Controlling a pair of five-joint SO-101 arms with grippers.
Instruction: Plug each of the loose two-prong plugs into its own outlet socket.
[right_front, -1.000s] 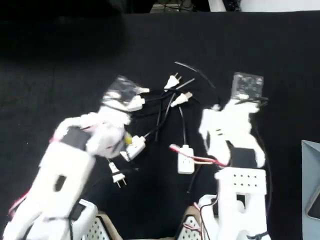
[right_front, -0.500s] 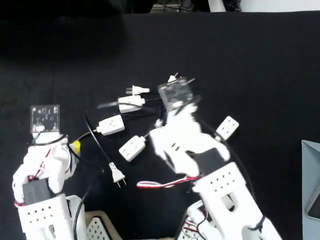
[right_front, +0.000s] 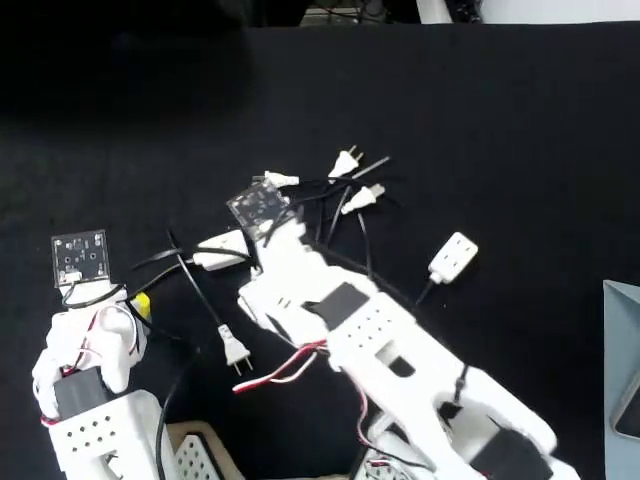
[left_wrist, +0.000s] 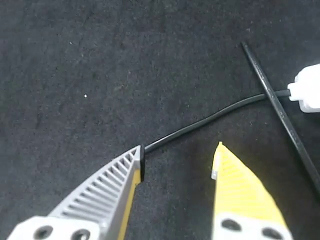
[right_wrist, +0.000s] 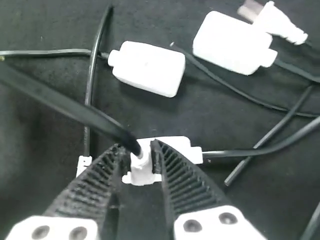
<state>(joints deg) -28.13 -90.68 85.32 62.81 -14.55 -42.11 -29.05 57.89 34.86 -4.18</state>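
Plugs: small white two-prong bodies on thin black leads, tangled mid-table on the black cloth (right_front: 520, 110). My right gripper (right_wrist: 139, 150) is closed to a narrow gap on one held plug (right_wrist: 140, 167), pinched across the body close to where its lead leaves. The plug touches a white block (right_wrist: 172, 146) that I judge to be its socket; I cannot tell whether the prongs are seated. A nearer socket block (right_wrist: 147, 67) and a farther socket block (right_wrist: 232, 45) lie just beyond. My left gripper (left_wrist: 178, 149) stands part open with nothing in it, a black lead (left_wrist: 200, 122) running under the gap. From the high view, a loose plug (right_front: 233, 350) lies alone between the two arms, an upper plug (right_front: 345, 161) and a side plug (right_front: 362, 197) sit in the tangle, and a lone socket (right_front: 452, 257) lies well apart from it. Handling judgement: the bodies are light, rigid, smooth plastic. The springy leads will likely twist them, so I would hold across the flat sides, never by prongs or lead. The sockets look light enough to slide when pushed and probably need bracing. I can read no writing on any plug or socket.
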